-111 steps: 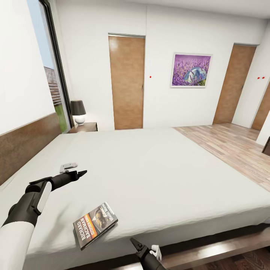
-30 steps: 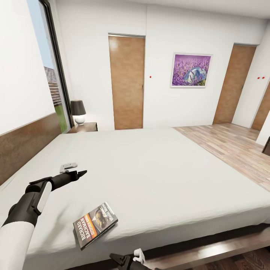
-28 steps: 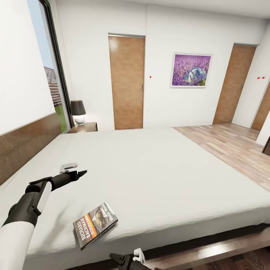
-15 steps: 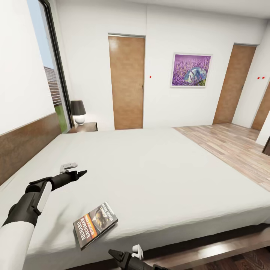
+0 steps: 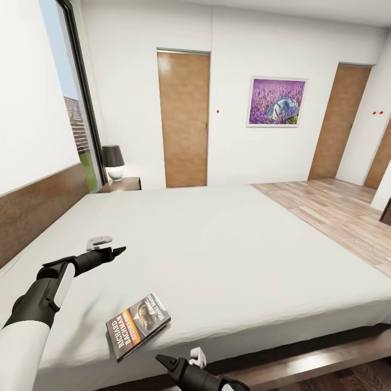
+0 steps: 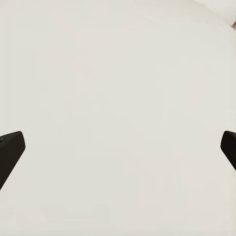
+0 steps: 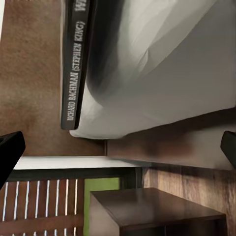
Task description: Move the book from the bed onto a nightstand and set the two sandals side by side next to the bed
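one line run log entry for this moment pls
book: flat on bed, near edge | right gripper: open, just below book, apart | left gripper: open over mattress | nightstand: far

The right arm (image 5: 163, 360) was cut off by the head view's lower edge, but the finger end of its gripper showed there. In the right wrist view the book (image 7: 74, 69) ran past the frame, showing just its spine, and the nightstand (image 7: 147, 211) was cropped too.

The bed (image 5: 228, 244) had a smooth matt cloth mattress over a dark wood base; on it lay the glossy paper-covered book (image 5: 138, 325).
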Controlling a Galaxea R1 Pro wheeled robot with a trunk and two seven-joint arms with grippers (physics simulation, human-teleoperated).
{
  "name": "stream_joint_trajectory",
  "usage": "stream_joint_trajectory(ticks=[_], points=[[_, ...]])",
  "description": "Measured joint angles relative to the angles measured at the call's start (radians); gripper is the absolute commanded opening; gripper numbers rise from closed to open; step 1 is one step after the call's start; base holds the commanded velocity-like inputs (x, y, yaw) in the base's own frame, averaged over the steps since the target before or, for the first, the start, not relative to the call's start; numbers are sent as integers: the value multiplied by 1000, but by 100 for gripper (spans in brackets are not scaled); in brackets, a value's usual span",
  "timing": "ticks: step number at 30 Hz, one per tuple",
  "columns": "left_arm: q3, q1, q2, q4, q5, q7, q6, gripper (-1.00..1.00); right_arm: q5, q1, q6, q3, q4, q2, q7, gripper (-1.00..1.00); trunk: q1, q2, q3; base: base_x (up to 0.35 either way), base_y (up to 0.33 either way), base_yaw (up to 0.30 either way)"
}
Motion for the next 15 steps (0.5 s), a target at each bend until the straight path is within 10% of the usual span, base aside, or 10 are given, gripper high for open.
stream_joint_trajectory(ticks=[15], points=[[0,0,0,0,0,0,0,100,0,0,0,1,-34,0,-8,100,0,0,0,0,0,0]])
